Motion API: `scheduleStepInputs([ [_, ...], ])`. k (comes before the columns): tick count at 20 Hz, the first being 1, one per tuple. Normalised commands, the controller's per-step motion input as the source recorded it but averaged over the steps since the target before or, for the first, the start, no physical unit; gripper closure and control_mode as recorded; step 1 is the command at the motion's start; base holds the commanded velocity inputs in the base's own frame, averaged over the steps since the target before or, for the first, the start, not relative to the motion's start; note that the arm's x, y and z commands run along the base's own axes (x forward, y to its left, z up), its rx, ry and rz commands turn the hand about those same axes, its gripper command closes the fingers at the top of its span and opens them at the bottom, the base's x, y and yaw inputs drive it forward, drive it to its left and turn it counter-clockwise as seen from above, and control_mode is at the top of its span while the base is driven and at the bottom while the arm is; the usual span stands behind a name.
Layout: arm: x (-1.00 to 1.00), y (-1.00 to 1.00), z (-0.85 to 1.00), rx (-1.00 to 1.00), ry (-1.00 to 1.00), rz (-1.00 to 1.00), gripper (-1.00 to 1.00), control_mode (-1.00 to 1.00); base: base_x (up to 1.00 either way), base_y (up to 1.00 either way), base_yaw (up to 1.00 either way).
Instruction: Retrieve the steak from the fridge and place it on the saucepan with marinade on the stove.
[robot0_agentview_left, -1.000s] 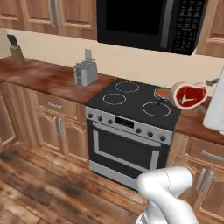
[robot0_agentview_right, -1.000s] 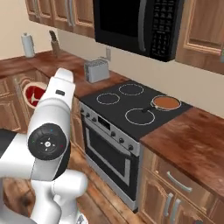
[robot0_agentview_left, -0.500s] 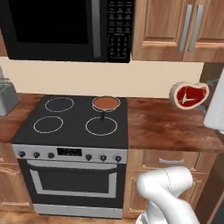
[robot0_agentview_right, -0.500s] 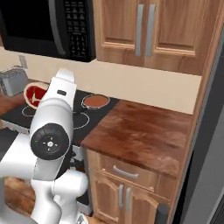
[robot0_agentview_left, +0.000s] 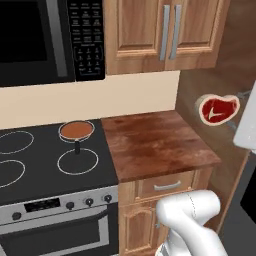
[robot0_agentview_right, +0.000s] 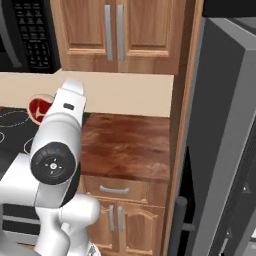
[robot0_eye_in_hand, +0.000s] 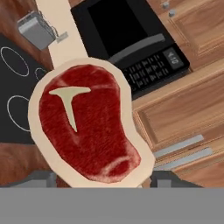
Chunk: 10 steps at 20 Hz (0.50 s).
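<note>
Glossy white rounded arm (robot0_agentview_right: 57, 150) with a dark round joint cap

A home kitchen, rendered. Black glass cooktop with white ring burners (robot0_agentview_left: 45, 160) set into a steel front with a row of dark knobs (robot0_agentview_left: 70, 204). Black microwave with a keypad (robot0_agentview_left: 47, 40) mounted above it on a cream wall. Warm brown wooden wall cupboards with long metal handles (robot0_agentview_left: 167, 32) overhead, matching wooden base cabinets and a drawer (robot0_agentview_left: 165, 186) below. Reddish-brown wooden counter (robot0_agentview_left: 152, 142) running from the cooktop's right edge to a wooden side panel. Tall grey refrigerator with a dark vertical handle (robot0_agentview_right: 220, 150) standing past that panel. Small round saucepan of reddish-brown liquid (robot0_agentview_left: 76, 130) on the cooktop's rear right burner. Small grey metal toaster (robot0_eye_in_hand: 37, 29) beyond the cooktop's far edge.
</note>
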Motion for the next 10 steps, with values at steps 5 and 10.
scheduleStepInputs([
  [5,0.00,0.00,0.00,0.00,0.00,0.00,1.00,1.00,-0.29,0.31,-0.13],
  [10,0.00,0.00,0.00,0.00,0.00,0.00,1.00,1.00,-0.58,0.75,0.00],
])
